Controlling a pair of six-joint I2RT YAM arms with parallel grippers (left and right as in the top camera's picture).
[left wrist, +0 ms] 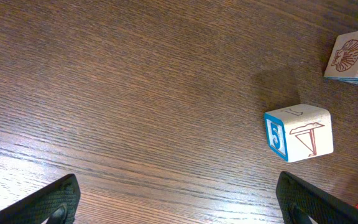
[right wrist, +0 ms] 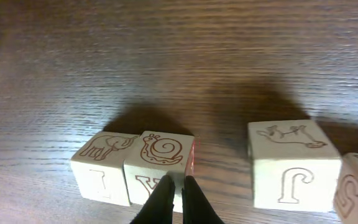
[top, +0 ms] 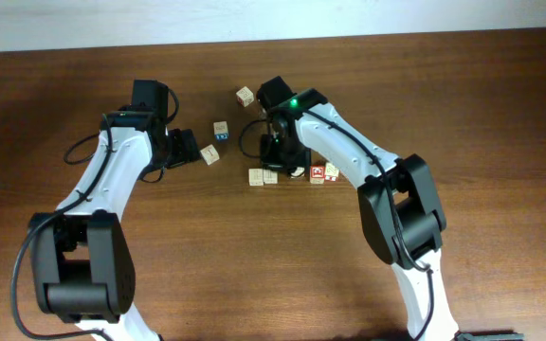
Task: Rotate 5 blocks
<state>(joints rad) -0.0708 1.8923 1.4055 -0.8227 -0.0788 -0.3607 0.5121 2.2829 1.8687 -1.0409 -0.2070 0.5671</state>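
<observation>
1. Five of the pale blocks (top: 263, 176) are laid in a loose row on the worktop (top: 463, 104) beneath the right arm. The red-and-white block (top: 318, 173) is among them. Other cubes are scattered apart towards the left arm.
2. In the right wrist view, the snail block (right wrist: 162, 160) is pressed against the elephant block (right wrist: 104, 167). The J block (right wrist: 293, 167) is set apart from them by a bare gap.
3. The right pincer (right wrist: 176, 190) is clenched, with nothing grasped between its fingers. Its joined tips are placed at the near face of the snail block, though actual contact cannot be confirmed.
4. The clenched fingers are probably meant as a single pushing point. A nudge off-centre would turn a cube flat on the wood without it being lifted.
5. Because the snail block is touched by its neighbour, the elephant block could be dragged round with it. A light, short push is judged advisable.
6. The left pincer (left wrist: 176, 190) is fully released and empty, low over bare wood. A blue-sided cube (left wrist: 299, 134) lies ahead of its right-hand finger, untouched. This arm is apparently parked clear of the row.
</observation>
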